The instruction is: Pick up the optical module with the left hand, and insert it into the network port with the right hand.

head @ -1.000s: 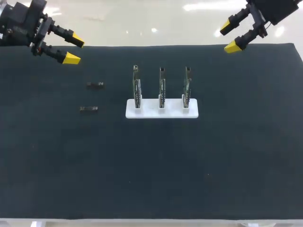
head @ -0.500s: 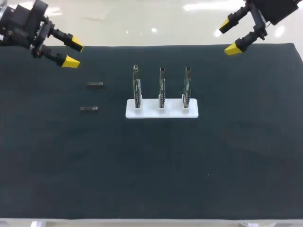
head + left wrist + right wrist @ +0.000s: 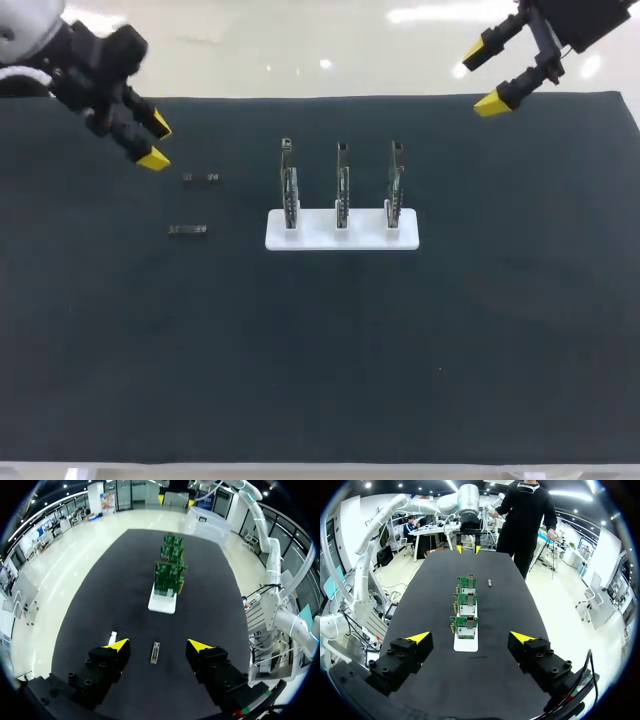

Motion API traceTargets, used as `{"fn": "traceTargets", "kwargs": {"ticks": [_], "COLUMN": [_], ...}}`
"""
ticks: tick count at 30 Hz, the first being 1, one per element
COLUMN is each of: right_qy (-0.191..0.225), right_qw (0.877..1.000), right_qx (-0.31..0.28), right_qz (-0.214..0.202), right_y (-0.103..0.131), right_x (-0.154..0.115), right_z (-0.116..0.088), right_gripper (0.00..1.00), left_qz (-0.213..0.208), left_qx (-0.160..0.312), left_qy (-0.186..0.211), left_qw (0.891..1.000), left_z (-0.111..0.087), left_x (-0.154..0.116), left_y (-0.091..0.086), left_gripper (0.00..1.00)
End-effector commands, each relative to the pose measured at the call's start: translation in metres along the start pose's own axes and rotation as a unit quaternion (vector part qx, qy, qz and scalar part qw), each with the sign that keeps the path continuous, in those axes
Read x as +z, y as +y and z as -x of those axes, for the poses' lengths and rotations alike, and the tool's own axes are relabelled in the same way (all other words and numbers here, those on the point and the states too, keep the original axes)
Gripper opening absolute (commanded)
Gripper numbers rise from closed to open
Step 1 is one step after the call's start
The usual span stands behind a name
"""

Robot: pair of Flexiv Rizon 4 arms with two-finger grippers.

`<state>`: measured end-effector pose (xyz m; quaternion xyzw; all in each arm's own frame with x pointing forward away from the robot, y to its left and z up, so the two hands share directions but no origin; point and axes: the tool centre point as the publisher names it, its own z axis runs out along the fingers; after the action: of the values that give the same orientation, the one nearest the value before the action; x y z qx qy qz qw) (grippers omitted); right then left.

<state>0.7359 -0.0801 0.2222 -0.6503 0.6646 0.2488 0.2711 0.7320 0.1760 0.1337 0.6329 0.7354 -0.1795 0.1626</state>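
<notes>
Your left hand (image 3: 156,142) is hovering, fingers apart, near a slim dark optical module (image 3: 155,652). Your right hand (image 3: 483,76) is gaping too.

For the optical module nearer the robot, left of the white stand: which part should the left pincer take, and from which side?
Grip the optical module by its two long sides near mid-length, coming straight down from above. It is a slim bar lying flat on the mat, so only top and sides are free. The open left pincer looks lined up across its narrow width.
</notes>
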Motion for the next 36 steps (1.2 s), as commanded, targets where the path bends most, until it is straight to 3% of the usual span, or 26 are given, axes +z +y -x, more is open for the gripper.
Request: {"fn": "traceTargets", "kwargs": {"ticks": [1,15,36], "right_qy": [-0.001,-0.001,-0.001], "right_qw": [1.0,1.0,1.0], "right_qx": [0.0,0.0,0.0], "right_qz": [-0.001,-0.001,-0.001], "right_y": [0.001,0.001,0.001], "right_x": [0.0,0.0,0.0], "right_z": [0.0,0.0,0.0], "right_gripper": [1.0,1.0,1.0], "left_qz": [-0.005,0.002,-0.007], "left_qx": [0.01,0.044,0.042], "left_qy": [0.112,0.193,0.213], "left_qw": [0.994,0.98,0.976], "left_z": [-0.003,-0.043,-0.064], "left_x": [0.015,0.046,0.081], "left_y": [0.01,0.014,0.02], "left_gripper": [1.0,1.0,1.0]}}
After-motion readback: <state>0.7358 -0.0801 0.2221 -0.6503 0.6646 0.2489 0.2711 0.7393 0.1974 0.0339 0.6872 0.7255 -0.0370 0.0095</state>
